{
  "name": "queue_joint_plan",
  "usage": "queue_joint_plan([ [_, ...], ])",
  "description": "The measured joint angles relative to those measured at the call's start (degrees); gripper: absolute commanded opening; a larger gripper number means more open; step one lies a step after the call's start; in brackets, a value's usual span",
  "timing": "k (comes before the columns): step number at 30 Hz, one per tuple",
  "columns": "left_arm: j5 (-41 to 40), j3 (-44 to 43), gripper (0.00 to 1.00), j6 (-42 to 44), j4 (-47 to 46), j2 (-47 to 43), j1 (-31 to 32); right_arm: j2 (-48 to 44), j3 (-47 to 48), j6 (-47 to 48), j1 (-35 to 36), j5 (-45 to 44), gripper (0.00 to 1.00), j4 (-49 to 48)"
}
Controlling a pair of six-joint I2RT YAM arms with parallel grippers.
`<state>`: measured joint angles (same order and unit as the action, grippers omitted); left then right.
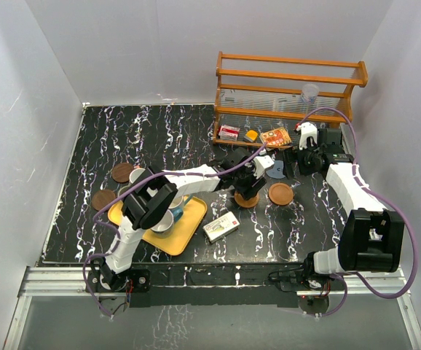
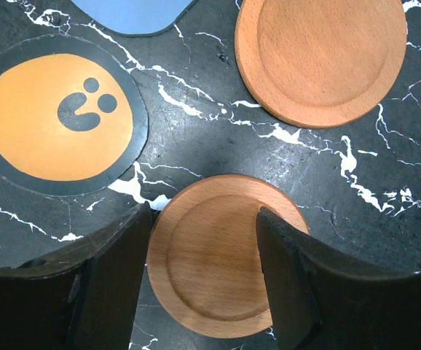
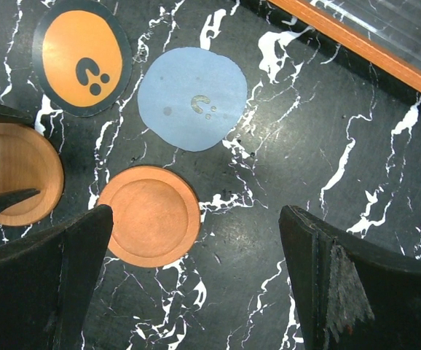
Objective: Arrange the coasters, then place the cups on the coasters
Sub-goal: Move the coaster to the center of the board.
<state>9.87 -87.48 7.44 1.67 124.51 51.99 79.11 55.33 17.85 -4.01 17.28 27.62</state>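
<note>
An orange-brown wooden coaster [image 2: 210, 270] lies flat on the black marble table. My left gripper [image 2: 205, 211] stands part open over it: one finger by its left rim, the other overlapping its right part. A second orange-brown coaster [image 2: 320, 58] lies beyond it and shows just left of my wide-open right gripper [image 3: 196, 215], which holds nothing. A grey-blue coaster [image 3: 192, 98] and a dark-rimmed orange coaster [image 3: 83, 57] lie further back. Two dark brown coasters [image 1: 123, 172] [image 1: 103, 199] sit at the left. Cups [image 1: 163, 220] stand on the yellow tray [image 1: 174, 244], mostly hidden by my left arm.
A wooden rack [image 1: 290, 80] with a clear plastic cup [image 1: 309, 93] stands at the back right, with small packets [image 1: 276, 136] on its bottom shelf. A white box [image 1: 221, 227] lies right of the tray. One more cup [image 1: 137, 176] stands by the dark coasters.
</note>
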Motion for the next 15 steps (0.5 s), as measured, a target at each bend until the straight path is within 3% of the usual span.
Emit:
queue_joint_plan([
  [15, -0.11, -2.49, 0.58, -0.17, 0.04, 1.68, 0.11, 0.0, 0.0, -0.31, -1.92, -1.14, 0.98, 0.0],
])
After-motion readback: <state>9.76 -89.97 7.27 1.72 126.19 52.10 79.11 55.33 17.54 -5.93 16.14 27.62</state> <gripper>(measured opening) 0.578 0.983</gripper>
